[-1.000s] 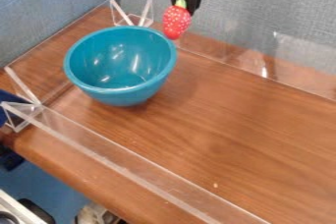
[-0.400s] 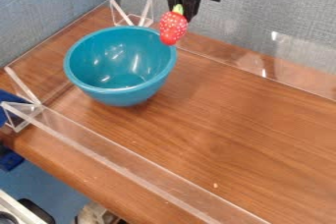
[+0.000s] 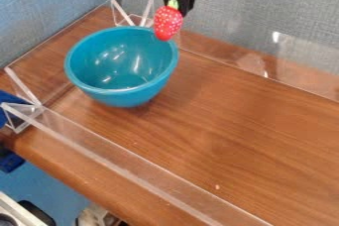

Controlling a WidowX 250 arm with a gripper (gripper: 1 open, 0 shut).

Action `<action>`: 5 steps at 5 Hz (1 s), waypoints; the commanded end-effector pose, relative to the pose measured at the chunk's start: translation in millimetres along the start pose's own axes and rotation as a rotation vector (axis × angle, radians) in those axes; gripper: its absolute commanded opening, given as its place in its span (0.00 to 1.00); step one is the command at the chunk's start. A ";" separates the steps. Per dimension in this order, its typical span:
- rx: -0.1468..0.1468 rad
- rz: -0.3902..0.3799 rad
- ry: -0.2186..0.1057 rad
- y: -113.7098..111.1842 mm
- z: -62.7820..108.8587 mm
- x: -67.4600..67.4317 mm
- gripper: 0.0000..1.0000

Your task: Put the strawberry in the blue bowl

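Above the far right rim of the blue bowl point(image 3: 122, 66), the gripper point(image 3: 177, 0) hangs pointing straight down, its jaws closed tight on the leafy top of the strawberry point(image 3: 167, 23), so the red body dangles free below the fingertips. Pinching it by the crown leaves the fruit's widest part clear, which should let it fall cleanly once the jaws part. The strawberry is in the air, well above the wooden table point(image 3: 225, 121), and from this angle it appears near the bowl's back edge rather than over its middle; whether it is truly above the opening I cannot tell from one view. The bowl sits open side up near the corner of the clear low fence point(image 3: 126, 175), ready to receive. By my judgement the carry is nearly done, and release is what is left.
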State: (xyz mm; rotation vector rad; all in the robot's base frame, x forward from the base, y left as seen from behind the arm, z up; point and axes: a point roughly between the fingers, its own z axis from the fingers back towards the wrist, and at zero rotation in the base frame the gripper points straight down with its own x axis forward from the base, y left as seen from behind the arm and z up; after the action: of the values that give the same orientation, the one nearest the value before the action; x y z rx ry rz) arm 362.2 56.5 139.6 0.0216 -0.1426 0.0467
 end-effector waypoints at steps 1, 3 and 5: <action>0.014 0.004 -0.077 5.7 26.8 2.1 0.00; 0.034 0.034 -0.048 23.6 24.5 -13.7 0.00; 0.067 0.113 0.012 71.3 5.7 -37.1 0.00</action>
State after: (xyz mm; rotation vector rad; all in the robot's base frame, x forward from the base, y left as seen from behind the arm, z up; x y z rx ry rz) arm 320.9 123.5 119.0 0.0610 -0.0647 0.1588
